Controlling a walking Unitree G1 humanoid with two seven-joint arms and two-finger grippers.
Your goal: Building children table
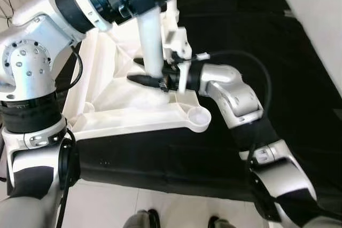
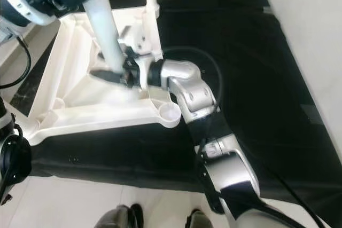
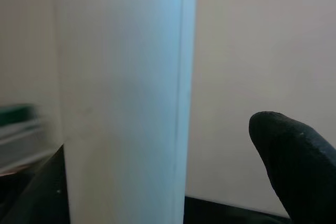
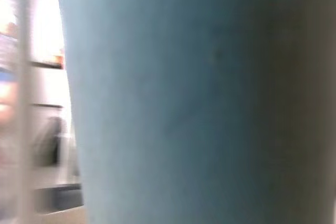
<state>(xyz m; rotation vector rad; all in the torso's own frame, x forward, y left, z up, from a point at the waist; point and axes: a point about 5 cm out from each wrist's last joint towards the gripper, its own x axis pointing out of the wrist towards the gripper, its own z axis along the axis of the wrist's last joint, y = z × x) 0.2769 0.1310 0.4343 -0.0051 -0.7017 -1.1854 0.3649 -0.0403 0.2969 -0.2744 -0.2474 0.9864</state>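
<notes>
Right claw (image 1: 147, 78) clamped the table leg (image 1: 151, 41) near its base, holding it in the air above the tabletop (image 1: 133, 118); left claw grip unclear.

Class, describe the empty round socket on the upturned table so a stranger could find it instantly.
On the black-covered work table lies an upturned white plastic children's table. At its corner nearest the robot's right arm sits a shallow round socket, empty, unlike the far corner where a white tubular leg stands.

Your two head views look steeply down from above the white table top (image 1: 133, 113) on the black mat (image 2: 256, 57), sharing it almost entirely. Both wrist cameras sit very close against the white leg (image 3: 123, 103), facing its side.
</notes>
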